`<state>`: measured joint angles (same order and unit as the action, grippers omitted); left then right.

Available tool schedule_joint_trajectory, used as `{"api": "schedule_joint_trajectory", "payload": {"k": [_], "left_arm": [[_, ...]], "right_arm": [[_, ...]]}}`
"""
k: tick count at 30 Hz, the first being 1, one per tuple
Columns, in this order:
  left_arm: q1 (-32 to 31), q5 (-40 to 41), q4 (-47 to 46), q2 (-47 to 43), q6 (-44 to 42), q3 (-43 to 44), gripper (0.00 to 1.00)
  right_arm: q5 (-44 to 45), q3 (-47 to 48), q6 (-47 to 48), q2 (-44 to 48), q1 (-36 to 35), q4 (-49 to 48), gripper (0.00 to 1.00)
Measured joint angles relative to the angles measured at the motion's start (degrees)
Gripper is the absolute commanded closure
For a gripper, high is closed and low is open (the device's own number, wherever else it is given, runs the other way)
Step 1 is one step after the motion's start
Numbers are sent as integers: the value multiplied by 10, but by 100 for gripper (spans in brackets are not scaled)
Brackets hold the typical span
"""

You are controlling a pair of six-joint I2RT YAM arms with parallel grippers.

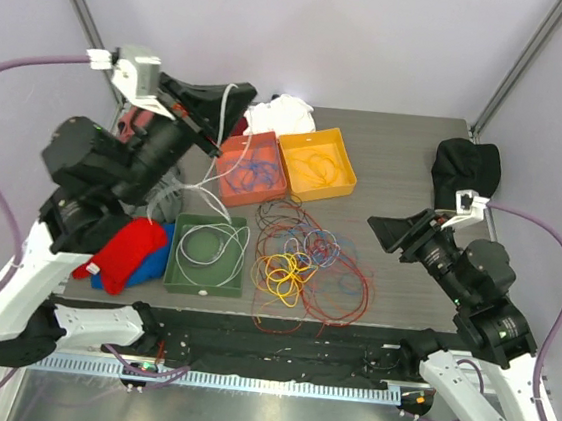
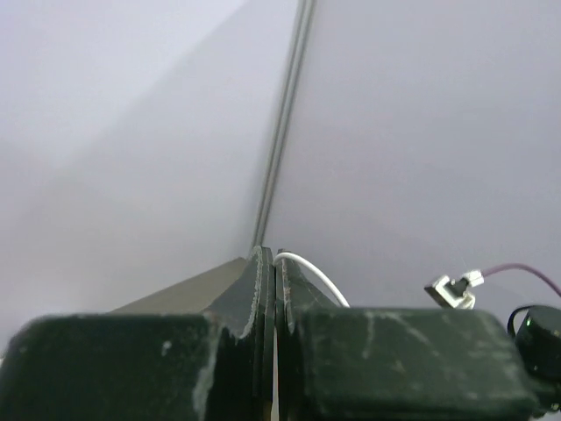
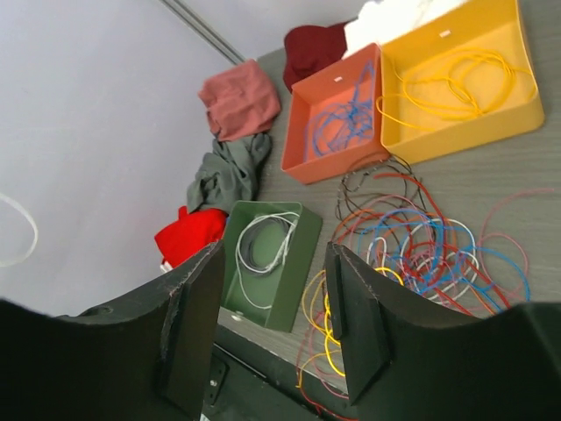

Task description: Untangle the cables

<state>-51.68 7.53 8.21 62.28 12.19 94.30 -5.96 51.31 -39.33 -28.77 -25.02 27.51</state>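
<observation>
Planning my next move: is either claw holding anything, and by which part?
Left claw pinches a white cable between its tips, partway along; right claw is open, empty.

Cables red, yel, blue, wht; orange bin, yellow bin, green bin.

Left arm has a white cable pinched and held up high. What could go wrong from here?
1. The white cable sits right at the tips of the shut left gripper, so it may slip free.
2. Its slack hangs toward the green tray; lifting further could drag the coil lying there out.
3. The right gripper is open and holds nothing, so nothing pins the tangled pile if a strand snags.
</observation>
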Motion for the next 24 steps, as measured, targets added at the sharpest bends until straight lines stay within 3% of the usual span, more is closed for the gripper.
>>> {"api": "schedule_joint_trajectory", "payload": {"k": [5, 11, 19, 24], "left_arm": [[0, 47, 87, 13, -19, 80, 100], [0, 101, 173, 24, -17, 86, 100], [0, 179, 264, 14, 7, -18, 100], [0, 226, 296, -42, 33, -111, 100]], "right_arm": [[4, -38, -1, 14, 0, 1, 45], [3, -56, -3, 18, 0, -1, 46], [3, -63, -3, 19, 0, -1, 46], [2, -79, -3, 19, 0, -7, 47]]}}
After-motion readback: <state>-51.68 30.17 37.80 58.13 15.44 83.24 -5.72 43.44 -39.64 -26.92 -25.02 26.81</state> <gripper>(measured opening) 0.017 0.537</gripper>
